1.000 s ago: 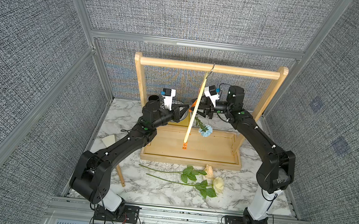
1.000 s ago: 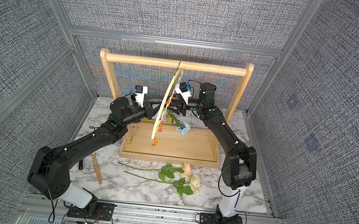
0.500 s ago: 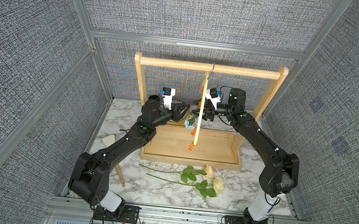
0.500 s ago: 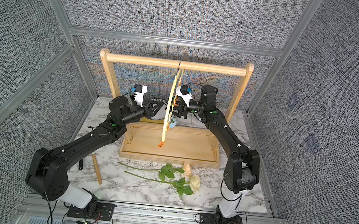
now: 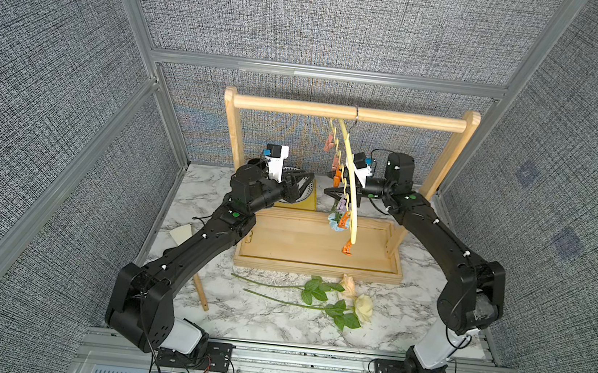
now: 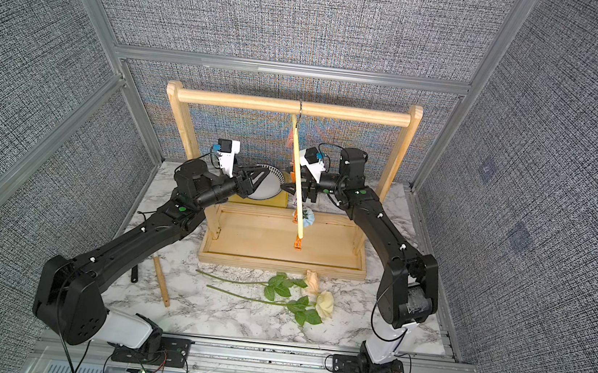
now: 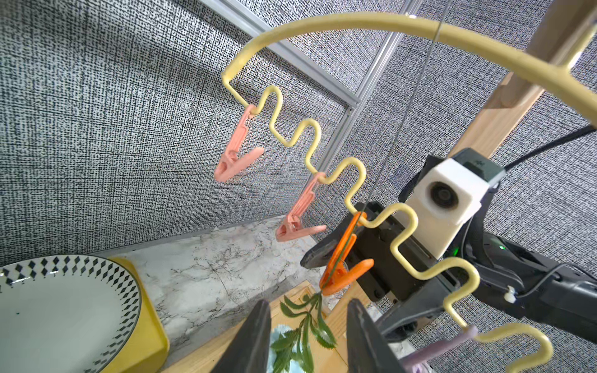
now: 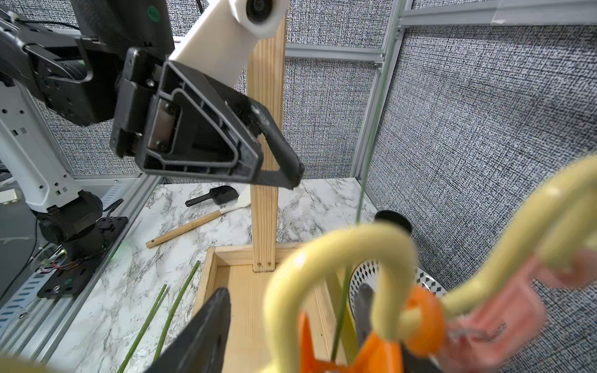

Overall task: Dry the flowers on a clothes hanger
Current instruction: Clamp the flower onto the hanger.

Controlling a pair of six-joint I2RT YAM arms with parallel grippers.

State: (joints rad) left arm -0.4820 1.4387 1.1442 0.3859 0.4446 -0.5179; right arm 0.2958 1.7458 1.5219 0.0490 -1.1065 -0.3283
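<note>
The pale yellow clothes hanger (image 5: 351,185) (image 7: 371,22) hangs by its hook from the rack's top bar. An orange clip (image 7: 339,268) on its wavy bar grips the blue flower's stem; leaves (image 7: 303,323) and the light blue bloom (image 5: 334,223) dangle below. My left gripper (image 7: 310,336) is open, its jaws clear of the flower, to the left of the leaves. My right gripper (image 8: 284,323) is open too, with the wavy bar and orange clip between its jaws. Two long-stemmed roses (image 5: 363,307) (image 6: 325,301) lie on the marble in front of the rack.
The wooden rack (image 5: 335,112) stands on a shallow wooden tray base (image 5: 283,246). A patterned plate (image 7: 64,306) sits on a yellow board behind the left gripper. A wooden-handled spatula (image 5: 199,290), a black scoop (image 8: 219,195) and a black cup (image 8: 392,219) lie at the left.
Both grippers have opened. The left one has let go of the blue flower, which now hangs from the clip. The hanger has swung and turned on the bar.
</note>
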